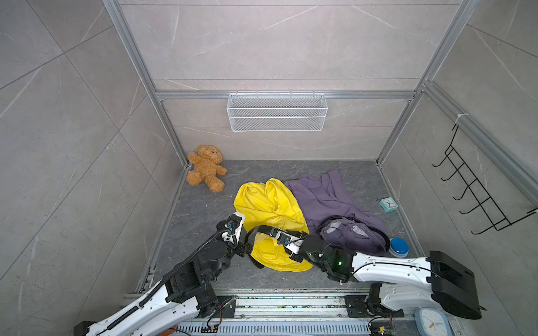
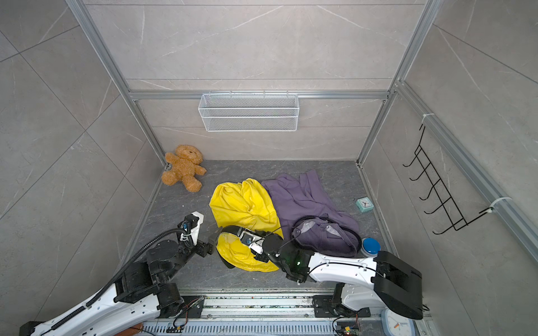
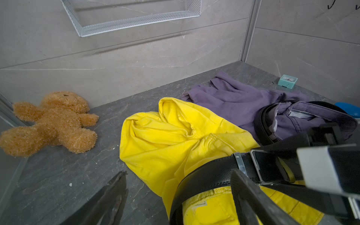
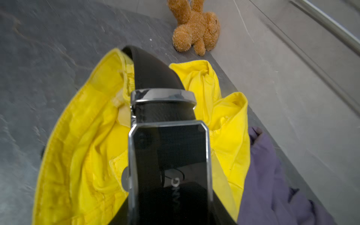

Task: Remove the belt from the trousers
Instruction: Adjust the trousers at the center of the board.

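While my right hand [image 1: 283, 235] pinches the black belt [image 4: 153, 76] at its shiny buckle [image 4: 169, 155], my left hand [image 2: 207, 248] hangs just beside it with fingers [image 3: 109, 196] spread wide, gripping nothing. The strap runs close past one of those fingers, and I cannot tell whether they touch. From the buckle the belt curves round the waistband of the yellow trousers [image 1: 267, 203], which lie crumpled on the dark surface [image 1: 198, 215] at the front centre, so it is not yet off them. Touching their right edge lie purple trousers [image 1: 320, 197] with a second black belt [image 3: 261, 124] round their open waist. A blue dome-shaped button [image 1: 398, 246] sits just beside that waist on my right. Farther back on the right, near the wall, is a small teal clock [image 1: 388, 203]. In the far left corner a brown teddy bear [image 1: 206, 167] lies on its back. Above them a white wire basket [image 1: 276, 112] hangs on the back wall.
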### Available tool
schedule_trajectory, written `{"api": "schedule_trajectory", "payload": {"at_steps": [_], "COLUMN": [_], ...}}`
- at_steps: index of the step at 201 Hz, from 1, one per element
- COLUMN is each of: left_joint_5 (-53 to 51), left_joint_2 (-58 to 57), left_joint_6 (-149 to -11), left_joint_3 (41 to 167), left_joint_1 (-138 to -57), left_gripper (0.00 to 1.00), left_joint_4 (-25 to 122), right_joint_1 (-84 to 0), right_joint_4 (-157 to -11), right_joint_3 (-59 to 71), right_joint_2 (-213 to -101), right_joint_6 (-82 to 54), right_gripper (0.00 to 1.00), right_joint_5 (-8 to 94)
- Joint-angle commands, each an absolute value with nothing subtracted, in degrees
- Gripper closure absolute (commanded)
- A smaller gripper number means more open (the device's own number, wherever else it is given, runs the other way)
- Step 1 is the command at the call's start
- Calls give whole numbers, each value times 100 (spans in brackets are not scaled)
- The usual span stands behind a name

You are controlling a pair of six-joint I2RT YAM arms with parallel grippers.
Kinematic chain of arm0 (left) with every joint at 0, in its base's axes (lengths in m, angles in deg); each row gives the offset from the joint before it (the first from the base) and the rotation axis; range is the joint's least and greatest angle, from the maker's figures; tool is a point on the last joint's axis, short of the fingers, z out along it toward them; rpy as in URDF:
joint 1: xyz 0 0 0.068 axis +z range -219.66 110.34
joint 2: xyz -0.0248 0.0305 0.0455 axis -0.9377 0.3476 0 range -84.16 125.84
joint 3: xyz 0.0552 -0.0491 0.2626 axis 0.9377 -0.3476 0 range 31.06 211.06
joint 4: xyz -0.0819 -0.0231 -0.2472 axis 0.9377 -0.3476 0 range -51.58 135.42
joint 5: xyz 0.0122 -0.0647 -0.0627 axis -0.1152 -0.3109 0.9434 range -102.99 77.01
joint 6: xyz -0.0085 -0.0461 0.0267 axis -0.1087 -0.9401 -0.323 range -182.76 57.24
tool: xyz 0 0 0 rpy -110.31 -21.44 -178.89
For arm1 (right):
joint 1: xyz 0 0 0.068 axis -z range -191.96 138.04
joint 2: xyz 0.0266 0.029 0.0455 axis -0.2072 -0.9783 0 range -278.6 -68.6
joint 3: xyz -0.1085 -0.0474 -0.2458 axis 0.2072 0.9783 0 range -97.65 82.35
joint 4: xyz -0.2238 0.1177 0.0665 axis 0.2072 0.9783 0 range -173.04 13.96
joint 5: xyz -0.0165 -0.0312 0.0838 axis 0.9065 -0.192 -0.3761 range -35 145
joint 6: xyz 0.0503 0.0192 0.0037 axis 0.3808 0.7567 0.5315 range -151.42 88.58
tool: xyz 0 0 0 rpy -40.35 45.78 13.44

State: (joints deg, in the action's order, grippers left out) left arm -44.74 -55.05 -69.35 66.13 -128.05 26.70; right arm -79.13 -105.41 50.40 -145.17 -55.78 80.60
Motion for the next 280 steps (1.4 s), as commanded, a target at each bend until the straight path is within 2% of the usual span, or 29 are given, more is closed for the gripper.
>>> {"api": "schedule_trajectory", "payload": {"at_steps": [1,36,66,100,123,147,208,249,280], "left_joint_5": [-4296,-3645,-2783,-1784,-1007,-407,864,1293,875], "left_joint_2": [-5025,-4269,-4253,-4289,-4090,-3797,-2525,-2376,-2307], "left_joint_6": [-7711,-8311,-8150,-7278,-6770,-6083,-4702,-4552,-4586], "left_joint_3": [6792,6877,6705,6931,7275,7697,8681,8543,8380], "left_joint_1": [-12802,-12539,-12300,-11970,-11588,-11215,-11165,-11206,-11298], "left_gripper": [14,13,9,6,0,0,1,6,6], "left_joint_4": [1936,1813,2112,1797,1487,1116,610,544,766], "right_joint_1": [-8240,-8952,-9145,-9194,-9202,-9216,-9264,-9286,-9321], "right_joint_4": [-12130,-13022,-13270,-13109,-12685,-12337,-12275,-12101,-12041], "right_joint_3": [5228,5189,5174,5274,5337,5417,5547,5548,5475], "right_joint_2": [-15204,-16061,-16187,-15780,-15328,-14914,-14528,-14305,-14321], "right_joint_6": [-6655,-7333,-7551,-7813,-7924,-8200,-8852,-8945,-9055], "right_gripper": [100,100,100,100,100,100,100,100,100], "right_joint_5": [10025,11078,11296,11173,10982,10954,11001,11089,11049]}}
